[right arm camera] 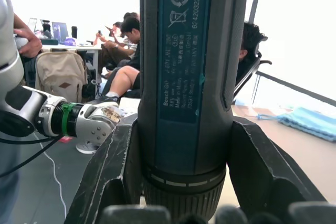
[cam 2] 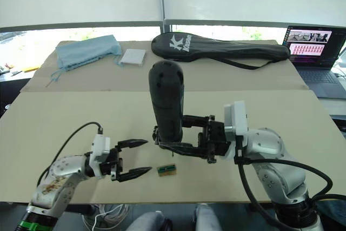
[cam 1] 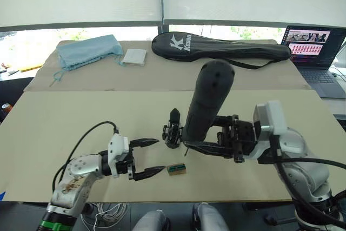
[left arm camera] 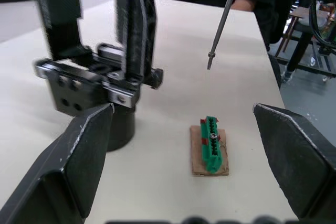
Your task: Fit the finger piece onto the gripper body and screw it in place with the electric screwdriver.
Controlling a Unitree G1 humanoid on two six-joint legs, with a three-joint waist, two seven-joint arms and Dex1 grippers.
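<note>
My right claw (cam 2: 181, 133) pinches the electric screwdriver (cam 2: 166, 101) near upright, rounded end up, bit down beside the gripper body (cam 1: 173, 129). My left claw (cam 1: 147, 158) is spread, empty, near the gripper body.

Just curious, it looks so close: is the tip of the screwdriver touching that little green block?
Apart. In the left wrist view the electric screwdriver's bit ends in the air, with bare table between it and the green block.

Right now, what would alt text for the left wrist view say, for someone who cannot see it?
Two open black fingers frame a small green-and-brown block lying on a beige table. Beside it stands the black gripper body, and the screwdriver's thin metal bit hangs above the table.
</note>
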